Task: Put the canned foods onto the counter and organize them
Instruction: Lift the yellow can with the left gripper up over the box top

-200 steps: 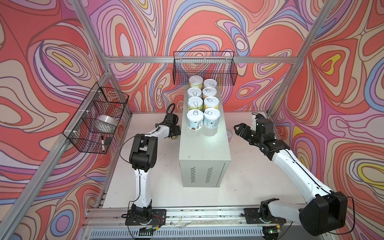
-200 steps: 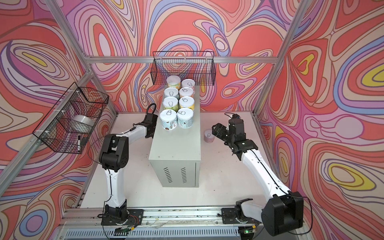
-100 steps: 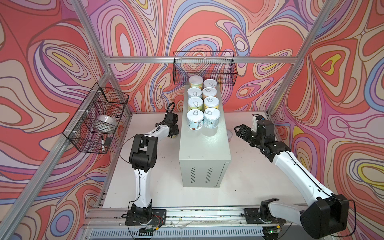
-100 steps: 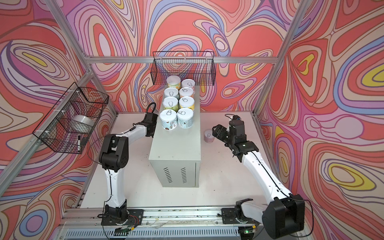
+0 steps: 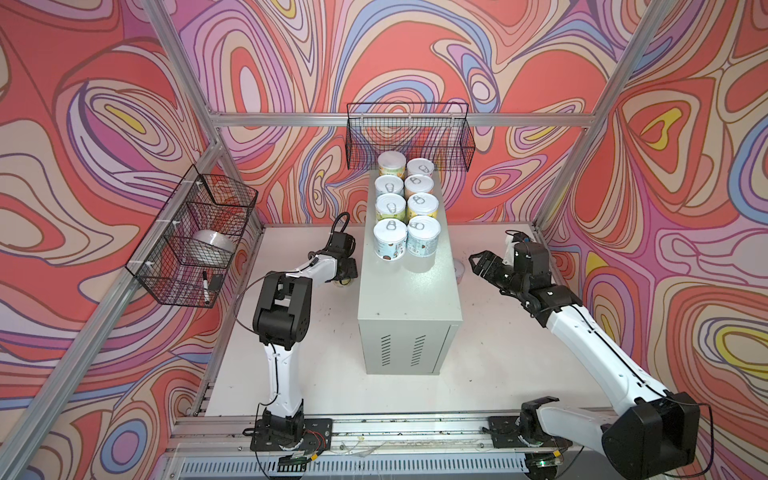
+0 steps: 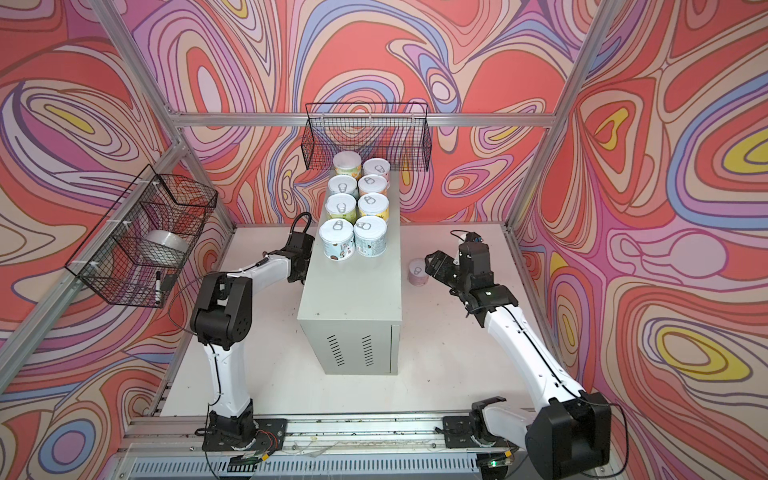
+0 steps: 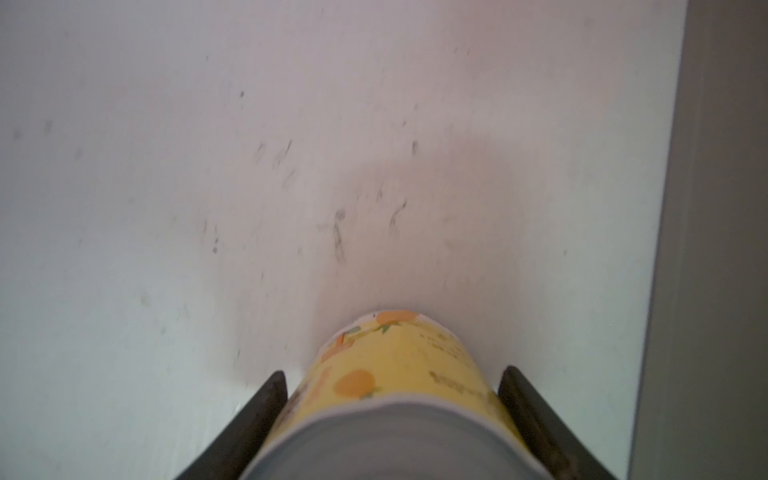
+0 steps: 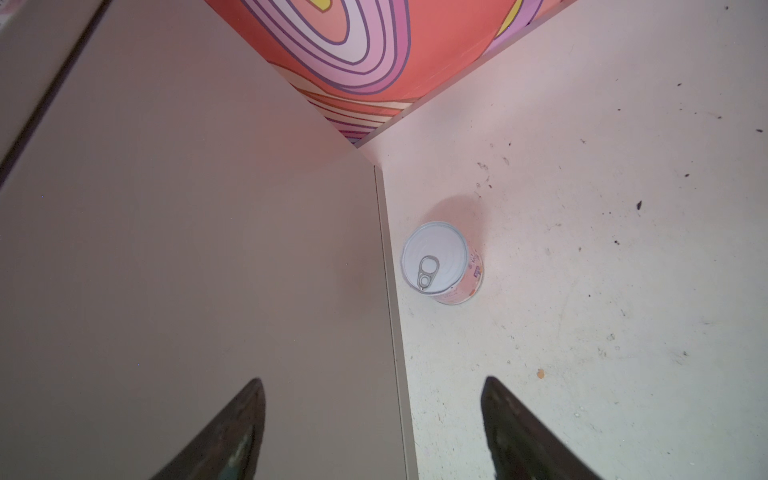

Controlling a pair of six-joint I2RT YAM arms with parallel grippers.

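Observation:
Several canned foods (image 5: 405,208) (image 6: 357,205) stand in two rows on the back half of the counter (image 5: 409,299) (image 6: 353,299), a tall grey cabinet. My left gripper (image 7: 393,372) (image 5: 347,276) is low on the table at the counter's left side. It is shut on a yellow can (image 7: 395,361), with a dark finger against each side. A pink can (image 8: 440,262) (image 6: 417,272) stands upright on the table close to the counter's right side. My right gripper (image 8: 372,382) (image 6: 432,262) hangs above and just right of the pink can, open and holding nothing.
A black wire basket (image 5: 409,137) hangs on the back wall behind the cans. Another basket (image 5: 195,237) on the left wall holds a tape roll (image 5: 214,245) and a marker (image 5: 205,286). The white tabletop (image 5: 332,365) surrounds the counter.
My left gripper's jaws have closed on the yellow can beside the counter. My right gripper has hardly moved and stays open.

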